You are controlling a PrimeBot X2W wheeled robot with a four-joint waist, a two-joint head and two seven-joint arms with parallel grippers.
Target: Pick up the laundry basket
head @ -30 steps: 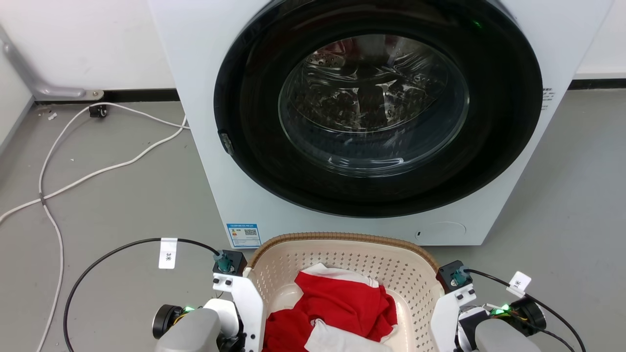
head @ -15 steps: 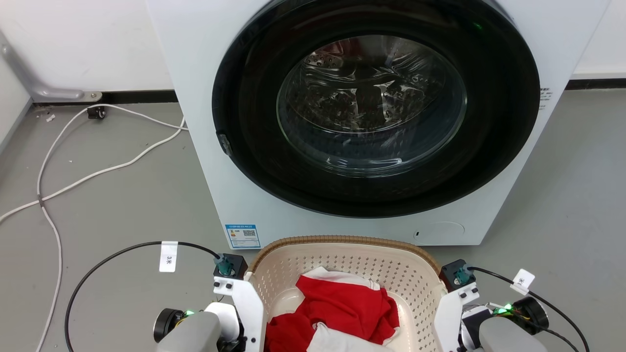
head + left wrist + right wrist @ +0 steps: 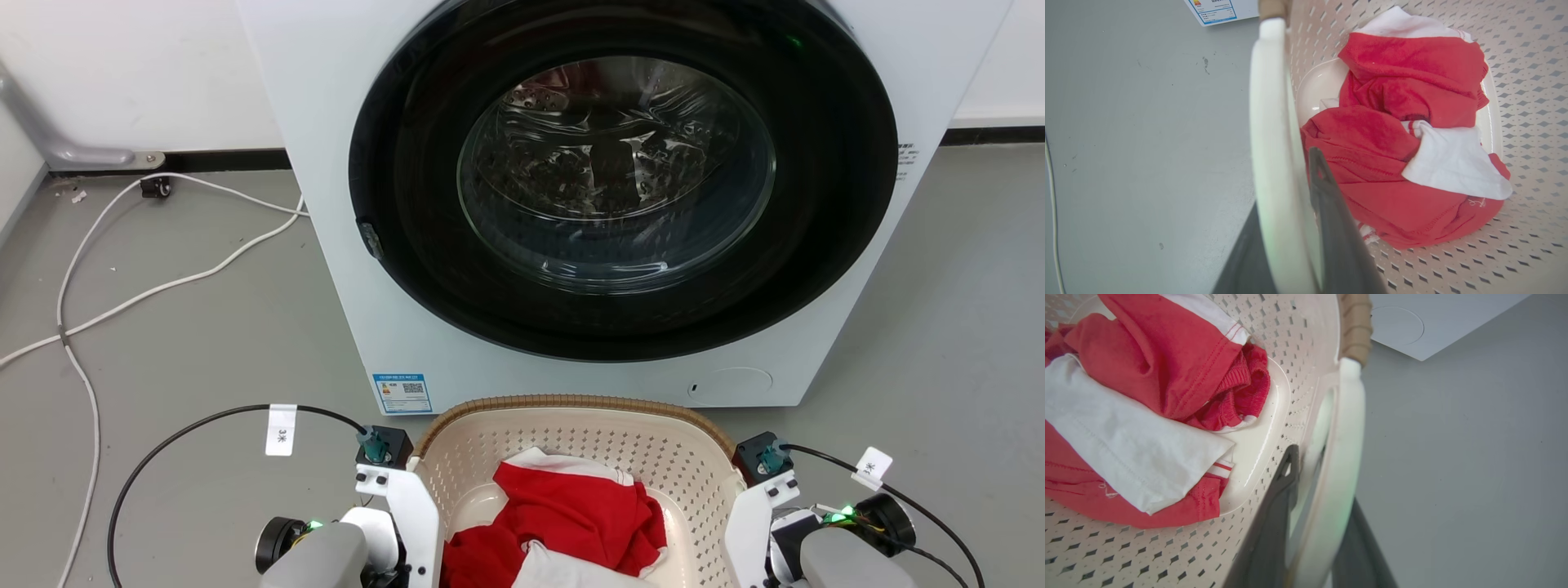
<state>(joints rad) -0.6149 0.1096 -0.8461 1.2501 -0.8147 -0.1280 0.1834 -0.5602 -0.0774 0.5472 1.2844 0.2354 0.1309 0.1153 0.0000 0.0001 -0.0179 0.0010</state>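
At 6 o'clock in the head view: the laundry basket (image 3: 604, 445) lies low between both arms, just before the washing machine (image 3: 326, 204), whose closed round door is at 12 o'clock.
Load: red and white clothes (image 3: 571, 510) are heaped on the basket's bottom.
Left gripper (image 3: 1286, 183): it straddles the white left handle (image 3: 1267, 122). One dark finger is inside the wall toward 3 o'clock and the other outside toward 9 o'clock, and they are pinched onto the handle.
Right gripper (image 3: 1323, 477): it mirrors the left on the right handle (image 3: 1345, 428), with the inner finger toward 9 o'clock and the outer toward 3 o'clock, clamped likewise.
Why held so: the handles sit on opposite sides, so a grip on each likely keeps the loaded basket level and stops it tipping.
Arm pose: the left forearm (image 3: 314, 559) enters at 7 o'clock and the right forearm (image 3: 841, 563) at 5 o'clock, with the fingers reaching forward and down along the handles.
Step judged: both grasps look made. Whether the basket has left the grey floor (image 3: 204, 351) cannot be told.
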